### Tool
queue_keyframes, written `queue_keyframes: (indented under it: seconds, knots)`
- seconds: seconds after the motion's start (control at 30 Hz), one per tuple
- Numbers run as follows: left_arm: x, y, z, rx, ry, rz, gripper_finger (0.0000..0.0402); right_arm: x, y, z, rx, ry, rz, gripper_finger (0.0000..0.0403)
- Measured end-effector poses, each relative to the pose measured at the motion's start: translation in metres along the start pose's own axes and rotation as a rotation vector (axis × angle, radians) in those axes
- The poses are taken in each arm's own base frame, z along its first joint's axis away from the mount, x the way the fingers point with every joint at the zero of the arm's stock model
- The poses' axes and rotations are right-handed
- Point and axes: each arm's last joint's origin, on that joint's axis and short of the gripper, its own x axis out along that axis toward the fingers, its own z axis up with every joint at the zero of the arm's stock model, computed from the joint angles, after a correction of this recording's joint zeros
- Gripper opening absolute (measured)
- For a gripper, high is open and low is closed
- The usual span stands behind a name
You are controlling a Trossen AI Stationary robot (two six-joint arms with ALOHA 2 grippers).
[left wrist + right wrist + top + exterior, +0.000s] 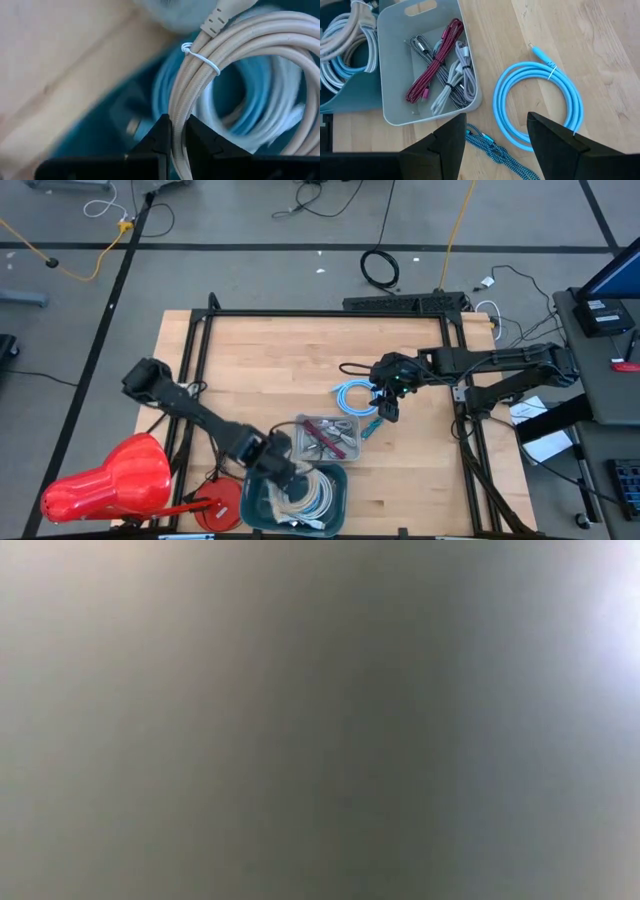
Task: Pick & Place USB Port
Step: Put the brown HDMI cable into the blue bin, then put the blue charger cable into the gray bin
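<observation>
A beige coiled cable, bound by a white tie, is in my left gripper, which is shut on it over the teal bin at the table's near edge. More white and light blue cables lie in that bin. My right gripper is open above the table, beside a light blue cable coil that lies flat on the wood. A teal braided cable lies under it. The low view shows only grey blur. My left gripper pinches the beige cable's bundled strands between its two fingers, a little below the white tie. The fingers lie across the strands. The coil stretches away ahead of the fingers over the teal bin; whether it is lifted clear of the cables below, I cannot tell.
A grey bin holding red, grey and white braided cables stands between the teal bin and the light blue coil. A red object sits at the near left corner. The far half of the table is bare wood.
</observation>
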Motion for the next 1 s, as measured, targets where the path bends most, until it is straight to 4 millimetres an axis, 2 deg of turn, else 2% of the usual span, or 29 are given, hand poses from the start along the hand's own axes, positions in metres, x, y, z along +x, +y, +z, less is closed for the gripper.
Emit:
queue_keyframes:
  seconds: [0.23,0.37,0.43,0.6,0.7,0.87,1.0]
  knots:
    - [0.001,0.004,-0.023,0.001,0.099,0.062,0.0032,0.000,0.000,0.000,0.000,0.002,0.001,0.0201]
    - [0.001,0.005,-0.029,0.024,0.178,0.066,0.0032,0.000,-0.001,0.000,0.002,0.002,0.000,0.0201]
    - [0.001,0.005,-0.028,0.029,0.182,0.063,0.0039,0.000,-0.002,0.000,0.002,0.001,-0.003,0.0201]
    - [0.001,0.006,-0.025,-0.003,0.152,0.075,0.0117,0.000,-0.005,0.001,0.014,-0.003,-0.011,0.0201]
    - [0.001,0.007,-0.020,-0.020,0.143,0.084,0.0148,0.000,-0.006,0.002,0.017,-0.003,-0.012,0.0201]
    - [-0.002,0.008,-0.013,-0.032,0.117,0.075,0.0164,0.000,-0.006,0.002,0.017,-0.002,-0.012,0.0201]
    - [-0.023,0.011,-0.006,-0.041,-0.014,0.028,0.0166,0.000,-0.006,0.001,0.017,-0.001,-0.011,0.0201]
